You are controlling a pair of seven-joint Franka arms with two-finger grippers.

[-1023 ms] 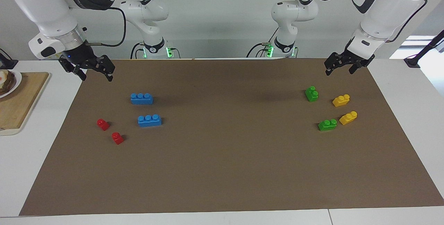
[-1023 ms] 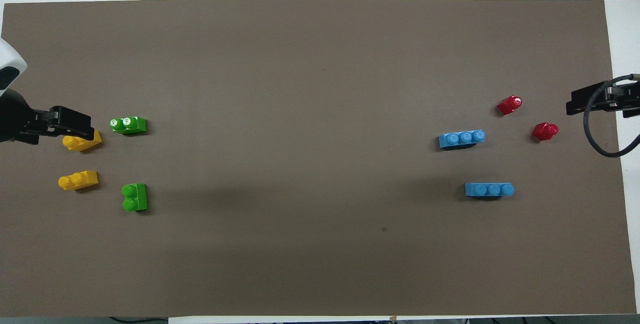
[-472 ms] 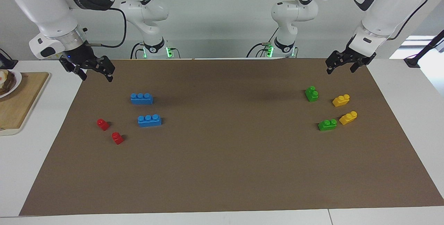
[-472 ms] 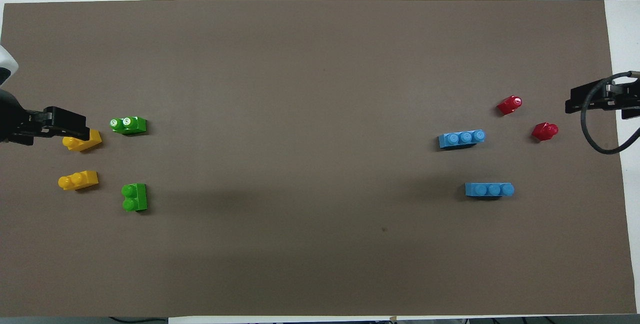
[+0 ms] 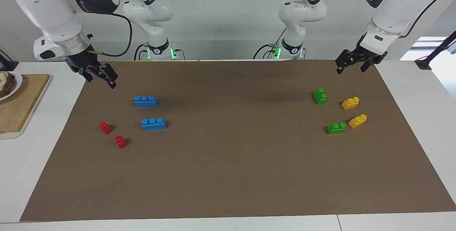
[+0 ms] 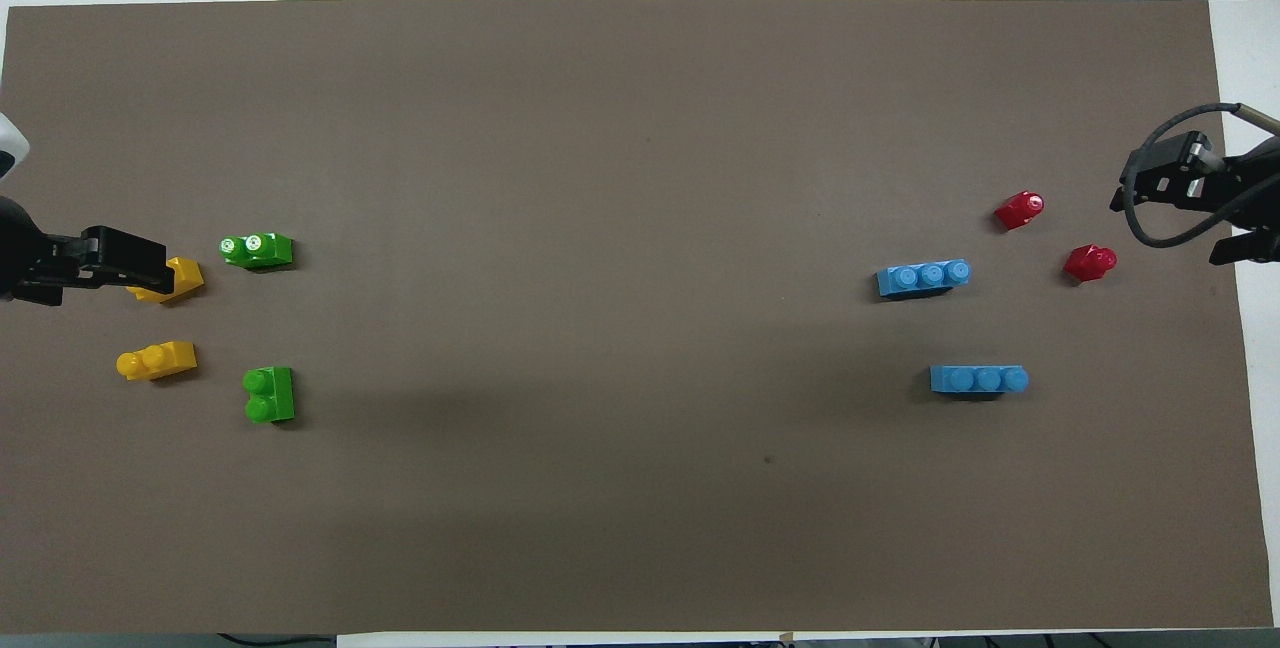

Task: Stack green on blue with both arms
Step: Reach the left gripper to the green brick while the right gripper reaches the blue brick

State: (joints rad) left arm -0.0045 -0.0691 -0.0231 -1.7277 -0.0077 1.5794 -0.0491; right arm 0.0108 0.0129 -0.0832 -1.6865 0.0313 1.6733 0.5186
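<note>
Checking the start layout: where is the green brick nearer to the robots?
The green brick lies on the brown mat toward the left arm's end, beside a yellow brick, nearer to the robots than the other green brick.

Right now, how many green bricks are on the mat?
2, both toward the left arm's end: one green brick nearer the robots, the other green brick farther out beside a yellow brick. None looks hidden.

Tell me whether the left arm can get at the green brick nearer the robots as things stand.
Probably yes. The left claw hangs open above the mat's edge, just robotward of that green brick, with nothing between them; the yellow brick beside it sits apart.
</note>
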